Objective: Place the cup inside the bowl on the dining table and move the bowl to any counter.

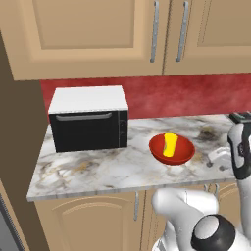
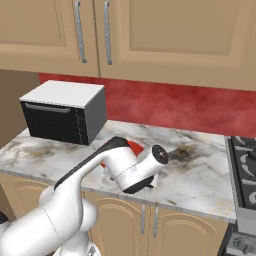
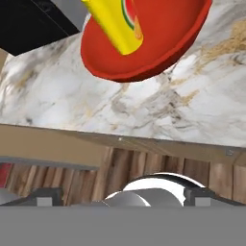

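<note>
While the glossy red round bowl (image 1: 171,149) is sitting on the marble-topped counter (image 1: 98,171) of tan arched-door cabinets, the small yellow handleless cup (image 1: 169,145) is lying tilted inside it, leaning against the bowl's inner wall. In the hand view the cup (image 3: 115,23) is poking over the rim of the bowl (image 3: 158,48), and the veined marble (image 3: 120,105) is spreading out below it down to the counter's front edge.

The bowl is resting near the front half of the counter, to the right of a black microwave oven with a white top (image 1: 89,118), well apart from it. A red backsplash (image 1: 186,95) is running behind the counter, and tan wall cabinets with metal bar handles (image 1: 155,32) are hanging above it. In the right base view a dark stove top (image 2: 244,162) is lying at the right end of the counter (image 2: 200,175).

The white arm (image 2: 120,167) is reaching across the front edge of the counter, covering most of the bowl (image 2: 134,146) in the right base view. The two-finger gripper (image 3: 124,196) is standing wide open with nothing between its tips, which are showing at the bottom of the hand view, drawn back from the bowl and not touching it.
</note>
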Available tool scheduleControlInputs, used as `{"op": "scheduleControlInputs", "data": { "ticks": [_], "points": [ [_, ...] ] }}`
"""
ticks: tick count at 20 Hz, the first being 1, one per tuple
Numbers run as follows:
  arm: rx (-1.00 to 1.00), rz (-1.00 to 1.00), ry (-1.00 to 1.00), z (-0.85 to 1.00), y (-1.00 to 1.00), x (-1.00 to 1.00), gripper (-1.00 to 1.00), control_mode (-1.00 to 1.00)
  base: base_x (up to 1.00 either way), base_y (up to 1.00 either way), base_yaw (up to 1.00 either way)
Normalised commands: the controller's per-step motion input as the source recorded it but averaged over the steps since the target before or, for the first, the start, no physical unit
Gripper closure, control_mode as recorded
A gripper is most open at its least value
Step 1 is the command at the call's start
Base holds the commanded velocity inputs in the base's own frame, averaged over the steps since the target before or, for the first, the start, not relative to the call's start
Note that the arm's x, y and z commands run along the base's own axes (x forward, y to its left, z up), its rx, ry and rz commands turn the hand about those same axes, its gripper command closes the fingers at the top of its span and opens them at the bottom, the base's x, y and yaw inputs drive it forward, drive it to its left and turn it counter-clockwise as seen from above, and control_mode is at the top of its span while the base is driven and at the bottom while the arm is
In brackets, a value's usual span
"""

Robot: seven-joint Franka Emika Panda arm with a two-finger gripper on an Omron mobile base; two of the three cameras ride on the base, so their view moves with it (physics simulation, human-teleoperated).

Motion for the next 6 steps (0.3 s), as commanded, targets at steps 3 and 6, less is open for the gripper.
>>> {"op": "scheduleControlInputs", "data": {
  "ticks": [3,6],
  "points": [
    [-0.15,0.00,-0.01,0.33,0.11,-0.58,-1.00,-1.00,0.00,0.00,0.00],
    [-0.14,0.00,0.00,0.36,0.02,-0.62,-1.00,-1.00,0.00,0.00,0.00]
  ]
}}
